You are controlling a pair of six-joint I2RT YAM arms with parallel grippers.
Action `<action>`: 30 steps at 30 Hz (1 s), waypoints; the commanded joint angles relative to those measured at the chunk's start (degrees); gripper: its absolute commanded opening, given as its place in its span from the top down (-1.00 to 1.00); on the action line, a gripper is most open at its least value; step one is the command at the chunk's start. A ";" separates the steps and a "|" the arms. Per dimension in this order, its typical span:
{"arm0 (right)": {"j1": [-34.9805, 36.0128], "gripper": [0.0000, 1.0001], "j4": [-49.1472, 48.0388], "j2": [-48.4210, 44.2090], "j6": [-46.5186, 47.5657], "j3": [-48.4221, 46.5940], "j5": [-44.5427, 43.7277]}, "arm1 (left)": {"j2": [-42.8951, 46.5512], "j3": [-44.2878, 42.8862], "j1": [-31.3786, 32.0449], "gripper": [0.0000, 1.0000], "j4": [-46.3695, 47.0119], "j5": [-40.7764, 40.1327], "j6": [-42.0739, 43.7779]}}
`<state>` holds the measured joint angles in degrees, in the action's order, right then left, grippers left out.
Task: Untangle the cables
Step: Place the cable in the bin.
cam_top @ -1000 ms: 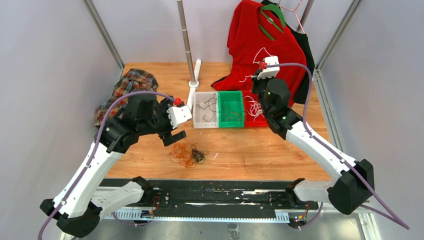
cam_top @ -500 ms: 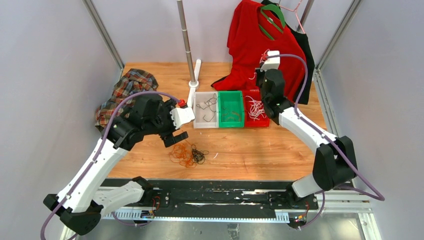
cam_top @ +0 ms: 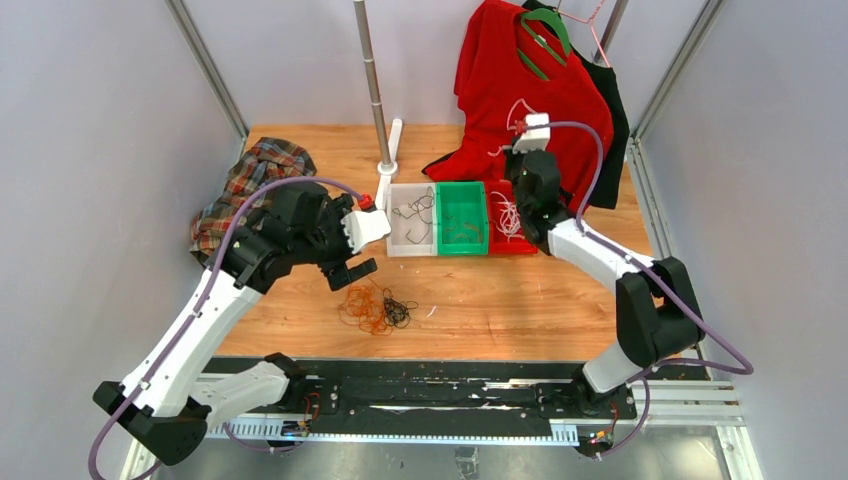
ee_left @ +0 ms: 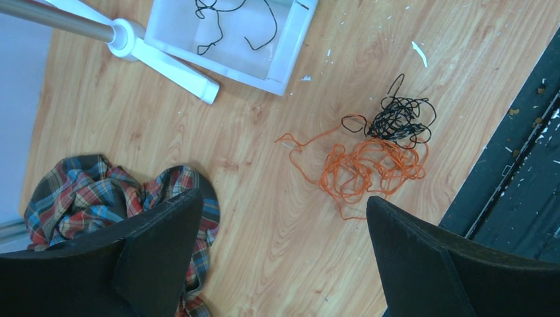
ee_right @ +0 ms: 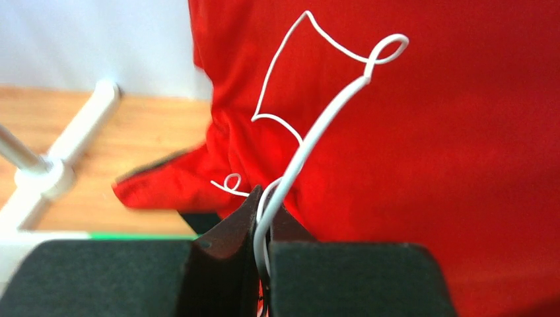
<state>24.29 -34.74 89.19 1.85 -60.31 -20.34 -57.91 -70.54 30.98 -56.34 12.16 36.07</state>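
A tangle of orange cable (cam_top: pixel 362 308) (ee_left: pixel 370 168) and black cable (cam_top: pixel 398 312) (ee_left: pixel 399 122) lies on the wooden table. My left gripper (cam_top: pixel 350 268) (ee_left: pixel 282 198) hovers just left of it, open and holding nothing. My right gripper (cam_top: pixel 520 152) (ee_right: pixel 264 195) is raised above the red bin (cam_top: pixel 515 248), shut on a thin white cable (ee_right: pixel 317 125). That cable loops upward in front of the red shirt (ee_right: pixel 429 132). More white cable (cam_top: pixel 508 215) lies in the red bin. Loose black cable (ee_left: pixel 218 20) lies in the white bin (cam_top: pixel 411 252) (ee_left: pixel 284 63).
A green bin (cam_top: pixel 461 250) sits between the white and red bins. A metal pole on a white foot (cam_top: pixel 385 165) (ee_left: pixel 165 63) rises behind the white bin. A plaid shirt (cam_top: pixel 255 175) (ee_left: pixel 86 191) lies at the table's left. Shirts hang at the back right.
The right arm has folded in, its elbow swinging left, while the gripper stays raised over the red bin with the white cable. The left arm has shifted slightly.
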 commanded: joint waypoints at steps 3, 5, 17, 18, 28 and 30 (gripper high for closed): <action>-0.43 0.99 -2.24 -3.42 -2.04 13.43 -2.92 | -0.56 -2.04 -1.01 -0.96 0.17 0.45 0.97; -0.24 0.99 -2.24 -6.16 -3.60 17.71 -3.97 | -0.54 -2.08 -1.10 -0.96 0.18 0.64 1.07; -0.12 0.99 8.59 -6.38 -5.38 16.65 1.31 | -1.83 -2.01 -1.10 -1.00 0.17 0.59 0.25; -0.12 0.99 10.73 -4.44 -4.95 14.09 1.80 | -1.84 -2.11 -1.13 -1.00 0.17 0.47 0.37; -0.91 0.99 31.07 14.64 -3.41 -8.81 4.04 | -2.39 -2.68 -3.57 -1.00 0.17 1.05 2.18; -1.00 0.99 32.28 16.03 -3.39 -9.71 3.97 | -2.70 -2.72 -4.57 -1.00 0.17 1.82 2.52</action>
<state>24.29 -10.90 102.59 -2.35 -67.42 -16.69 -60.10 -71.66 28.10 -56.34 12.56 37.30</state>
